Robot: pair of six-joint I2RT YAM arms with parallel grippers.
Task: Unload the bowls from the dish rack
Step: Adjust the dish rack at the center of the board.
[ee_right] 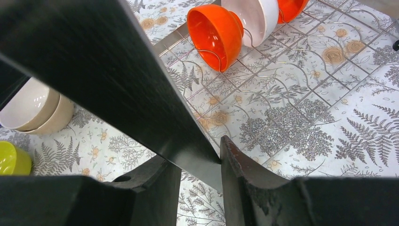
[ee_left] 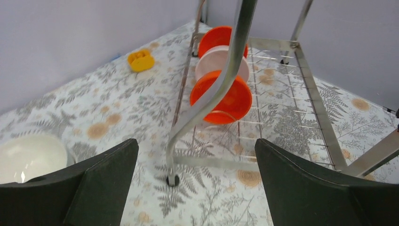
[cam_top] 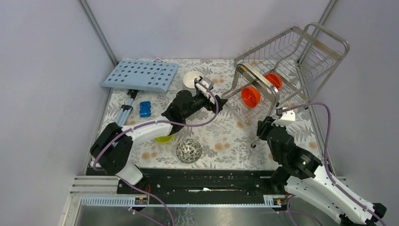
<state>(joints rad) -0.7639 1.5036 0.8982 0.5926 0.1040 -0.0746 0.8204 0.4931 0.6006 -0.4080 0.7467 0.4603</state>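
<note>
Jaws: left gripper [ee_left: 195, 153] wide apart, right gripper [ee_right: 197, 160] clamping a bar of the tilted steel dish rack [cam_top: 282, 47].

Rack [cam_top: 282, 70]: right rear of table [cam_top: 226, 136].
Three bowls [ee_left: 221, 94]: in rack, on edge, in a row.
Board [cam_top: 140, 75]: left rear; block [cam_top: 145, 108] before it.
Lone bowl [cam_top: 189, 150]: front centre.

There are seven bowls in all. Three stand in the one dish rack [cam_top: 256, 77]: two orange-red bowls [ee_left: 235, 103] and one pale bowl [ee_left: 209, 63]. Four are on the counter [cam_top: 221, 136]: one white bowl [ee_right: 26, 106], one cream-beige bowl [ee_right: 59, 120], one lime-green bowl [ee_right: 11, 160] and one speckled bowl [cam_top: 189, 150]. There is one light-blue perforated board [cam_top: 141, 74], one blue block [cam_top: 145, 108] and one yellow clip [ee_left: 140, 60]. There are two arms, each with one pincer: the left pincer [ee_left: 195, 146] and the right pincer [ee_right: 197, 160].
</note>
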